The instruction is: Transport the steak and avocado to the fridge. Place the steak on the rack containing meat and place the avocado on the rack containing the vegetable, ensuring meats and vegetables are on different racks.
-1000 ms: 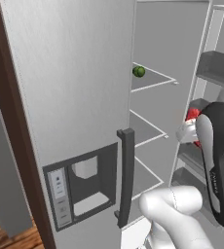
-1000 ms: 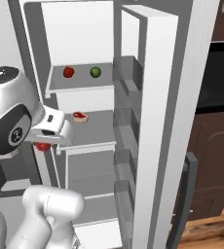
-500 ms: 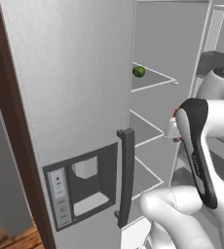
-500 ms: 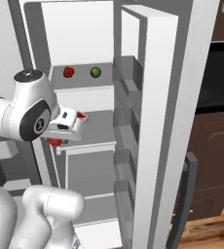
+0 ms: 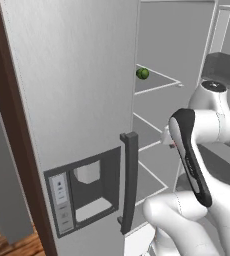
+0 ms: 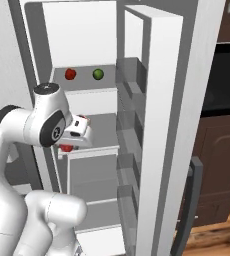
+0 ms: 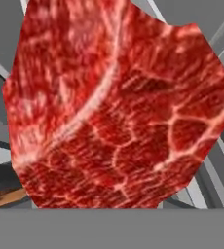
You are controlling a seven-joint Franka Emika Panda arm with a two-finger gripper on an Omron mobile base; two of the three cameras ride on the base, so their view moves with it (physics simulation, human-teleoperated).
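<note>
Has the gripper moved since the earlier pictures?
Yes. In the right base view the gripper, shut on the steak, has swung right, against the middle fridge shelf.

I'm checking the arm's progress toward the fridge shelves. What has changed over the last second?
The arm has swung in toward the middle shelf, carrying the steak in the gripper. The fridge door is open as before, and the red item and green item sit unmoved on the upper shelf.

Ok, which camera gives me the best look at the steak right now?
The hand view: the steak sits right in front of the lens, red with pale marbling, at the end effector. In the right base view it is just a red sliver under the hand by the middle shelf. In the left base view the arm covers it.
</note>
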